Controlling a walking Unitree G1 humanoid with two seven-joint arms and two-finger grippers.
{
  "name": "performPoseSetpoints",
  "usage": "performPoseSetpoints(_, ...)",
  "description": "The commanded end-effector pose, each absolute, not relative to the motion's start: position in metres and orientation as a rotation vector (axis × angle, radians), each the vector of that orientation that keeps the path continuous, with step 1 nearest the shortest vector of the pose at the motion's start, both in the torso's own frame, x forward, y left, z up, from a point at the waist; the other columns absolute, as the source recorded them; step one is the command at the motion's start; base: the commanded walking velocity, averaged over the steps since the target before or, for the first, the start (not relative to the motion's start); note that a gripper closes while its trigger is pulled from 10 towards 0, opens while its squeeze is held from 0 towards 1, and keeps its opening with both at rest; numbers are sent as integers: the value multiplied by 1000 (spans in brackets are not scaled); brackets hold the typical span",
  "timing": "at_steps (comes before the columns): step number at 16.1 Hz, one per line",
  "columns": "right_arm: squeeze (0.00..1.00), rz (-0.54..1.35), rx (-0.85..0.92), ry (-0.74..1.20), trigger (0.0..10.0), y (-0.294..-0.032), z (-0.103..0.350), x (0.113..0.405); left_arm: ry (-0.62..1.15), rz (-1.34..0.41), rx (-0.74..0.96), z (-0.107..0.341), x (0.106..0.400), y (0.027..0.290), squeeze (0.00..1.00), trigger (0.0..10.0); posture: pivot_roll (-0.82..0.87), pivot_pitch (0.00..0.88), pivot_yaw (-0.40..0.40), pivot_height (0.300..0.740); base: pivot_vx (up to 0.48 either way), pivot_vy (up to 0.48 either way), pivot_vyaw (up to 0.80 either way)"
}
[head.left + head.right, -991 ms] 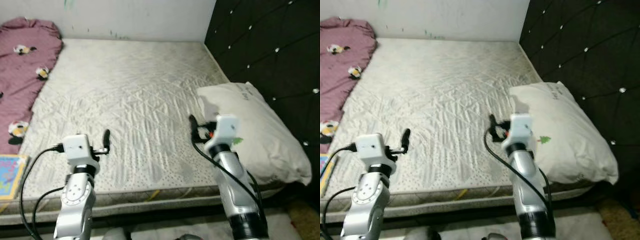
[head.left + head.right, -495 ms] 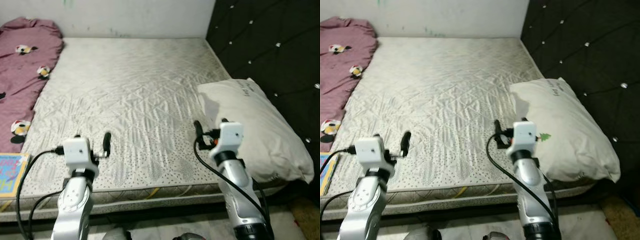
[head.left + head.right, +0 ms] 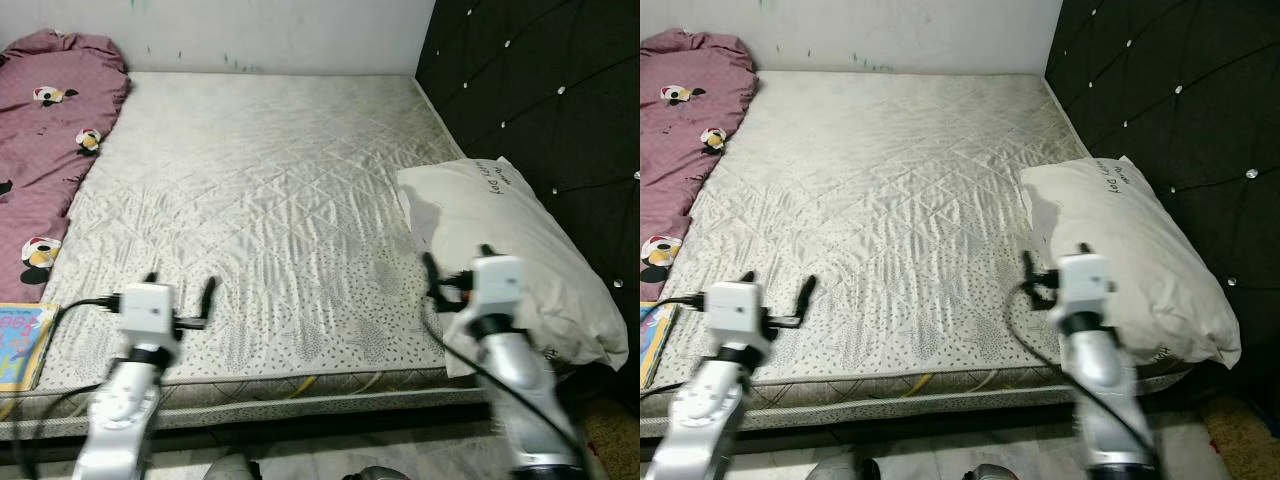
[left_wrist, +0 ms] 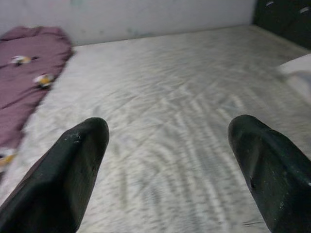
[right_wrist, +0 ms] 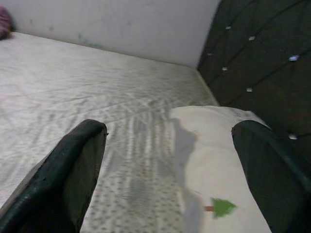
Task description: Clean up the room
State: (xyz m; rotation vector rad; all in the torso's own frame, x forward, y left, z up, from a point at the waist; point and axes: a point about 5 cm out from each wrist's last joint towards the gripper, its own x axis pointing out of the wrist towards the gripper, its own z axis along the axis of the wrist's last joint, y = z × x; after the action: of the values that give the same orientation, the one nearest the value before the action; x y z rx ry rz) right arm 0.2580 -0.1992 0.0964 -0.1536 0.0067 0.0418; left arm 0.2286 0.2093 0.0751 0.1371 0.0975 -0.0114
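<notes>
My right gripper point(image 5: 167, 172) hung spread wide at the near edge of the pillow point(image 3: 520, 255), above the mattress point(image 3: 260, 190). My left gripper point(image 4: 167, 165) hung equally wide near the mattress's front edge. A maroon blanket point(image 3: 45, 120) lay along its left side.

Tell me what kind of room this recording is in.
Most likely a bedroom: a bare quilted mattress against a black tufted headboard, with a white pillow and a maroon patterned blanket on it.

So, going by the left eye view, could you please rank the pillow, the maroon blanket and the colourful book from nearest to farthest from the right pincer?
1. Pillow: right beside the right pincer, by the headboard.
2. Colourful book: far left, at the mattress's near edge.
3. Maroon blanket: far left, further back.
</notes>
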Motion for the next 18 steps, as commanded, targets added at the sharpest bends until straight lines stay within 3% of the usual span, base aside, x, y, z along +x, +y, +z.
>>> performPoseSetpoints(1,0,41,-149,4,10000,-205,100,257,85,-12,133,77,233,211,0,10000,7,0,-54,740,0,0,0)
performPoseSetpoints(3,0,17,-131,11,10000,-208,100,262,72,-5,118,78,237,209,0,10000,4,0,-55,740,0,129,0)
performPoseSetpoints(7,0,72,-102,1,10000,-186,99,268,54,6,75,80,244,201,0,10000,15,0,-62,740,0,446,0)
performPoseSetpoints(12,0,104,-87,7,10000,-176,98,271,50,8,67,79,246,197,0,10000,10,0,-59,740,0,446,-586)
performPoseSetpoints(18,0,131,-86,18,10000,-169,95,272,54,9,63,77,245,194,0,10000,11,0,-62,740,0,448,0)
